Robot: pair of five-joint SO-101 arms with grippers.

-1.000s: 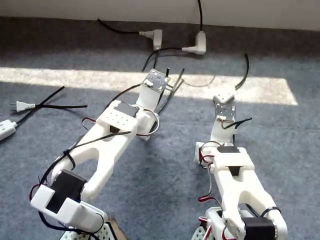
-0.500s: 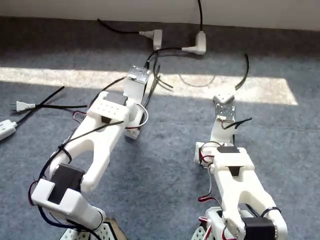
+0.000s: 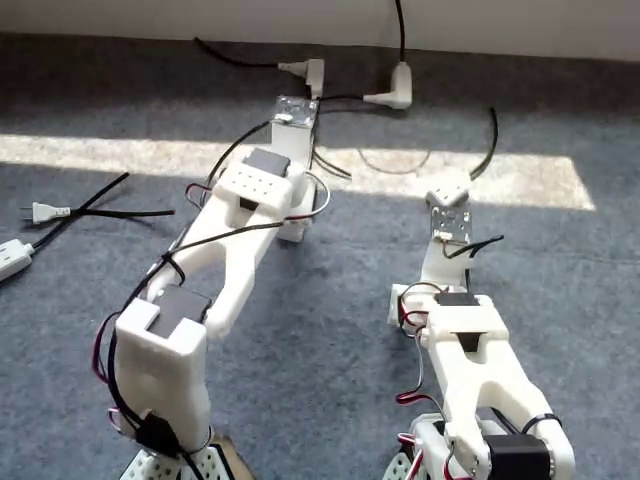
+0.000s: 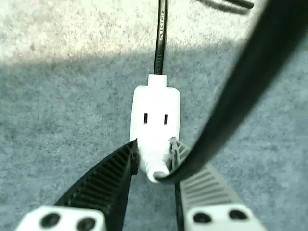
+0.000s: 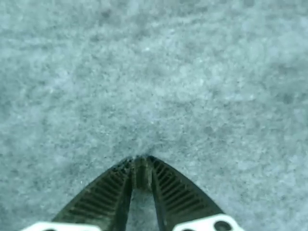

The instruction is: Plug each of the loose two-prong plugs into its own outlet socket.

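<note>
Left wrist view: my left fingers [image 4: 124, 163] pinch near end of white socket [image 4: 155, 120], two slots showing, black cable [image 4: 236, 91] across front. Right fingers [image 5: 129, 174] closed, empty, above carpet [image 5: 192, 72]. High view: loose plug [image 3: 45, 211] on carpet, well apart from socket.

The outlet socket [image 4: 155, 115] is white with two dark slots, on a black cord [image 4: 161, 38]. The left gripper [image 4: 154, 147] is ribbed, black on one side and grey on the other; the right gripper [image 5: 139, 163] is black and ribbed. The carpet [image 3: 330, 330] is speckled blue-grey, crossed by a pale sunlit band.
</note>
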